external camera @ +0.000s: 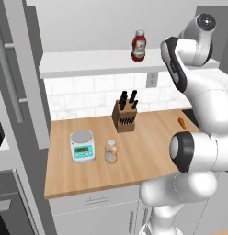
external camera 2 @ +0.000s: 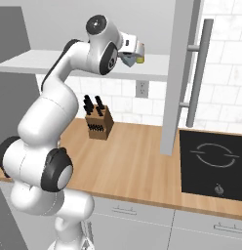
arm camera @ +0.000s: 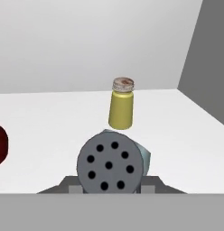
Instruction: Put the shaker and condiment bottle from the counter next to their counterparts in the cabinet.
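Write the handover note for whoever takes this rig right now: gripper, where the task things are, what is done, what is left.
Gripper: shut on the shaker, held at the cabinet shelf, just short of the yellow shaker.
Ketchup bottle: standing on the same shelf, left of the yellow shaker.
Condiment bottle: on the counter, beside the kitchen scale.
Done: shaker lifted to the shelf.
Left: set the shaker down by the yellow one and release; then fetch the condiment bottle and place it next to the ketchup bottle.
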Motion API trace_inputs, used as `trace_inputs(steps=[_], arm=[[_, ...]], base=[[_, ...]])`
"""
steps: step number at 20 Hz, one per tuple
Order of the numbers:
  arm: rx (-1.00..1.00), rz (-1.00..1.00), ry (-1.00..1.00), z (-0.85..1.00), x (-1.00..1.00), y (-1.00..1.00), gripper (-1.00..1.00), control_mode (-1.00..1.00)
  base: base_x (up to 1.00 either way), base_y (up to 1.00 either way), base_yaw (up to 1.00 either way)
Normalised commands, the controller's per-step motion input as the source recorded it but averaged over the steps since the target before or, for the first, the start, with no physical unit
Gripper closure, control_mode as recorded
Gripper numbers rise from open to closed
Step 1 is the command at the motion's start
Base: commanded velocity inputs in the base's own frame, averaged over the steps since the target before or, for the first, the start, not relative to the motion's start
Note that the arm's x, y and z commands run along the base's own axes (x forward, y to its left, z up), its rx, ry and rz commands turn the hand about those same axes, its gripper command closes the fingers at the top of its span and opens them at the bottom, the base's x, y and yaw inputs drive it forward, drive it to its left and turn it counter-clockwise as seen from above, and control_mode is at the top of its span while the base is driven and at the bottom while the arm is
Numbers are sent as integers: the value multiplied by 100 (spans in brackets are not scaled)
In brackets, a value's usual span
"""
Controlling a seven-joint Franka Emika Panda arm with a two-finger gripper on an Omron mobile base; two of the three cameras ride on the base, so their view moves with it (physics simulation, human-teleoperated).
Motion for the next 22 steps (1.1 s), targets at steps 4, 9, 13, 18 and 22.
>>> trace_inputs(steps=[4, 9, 13, 18, 22], arm=[[0, 0, 0, 0, 11, 0, 100, -100], [0, 0, 0, -1, 41, 0, 100, -100], [0, 0, 0, -3, 39, 0, 100, -100], [0, 0, 0, 0, 20, -7, 100, -100], [0, 0, 0, -1, 15, -9, 100, -100]], base=[[0, 0, 0], [0, 0, 0], [0, 0, 0], [0, 0, 0], [0, 0, 0]])
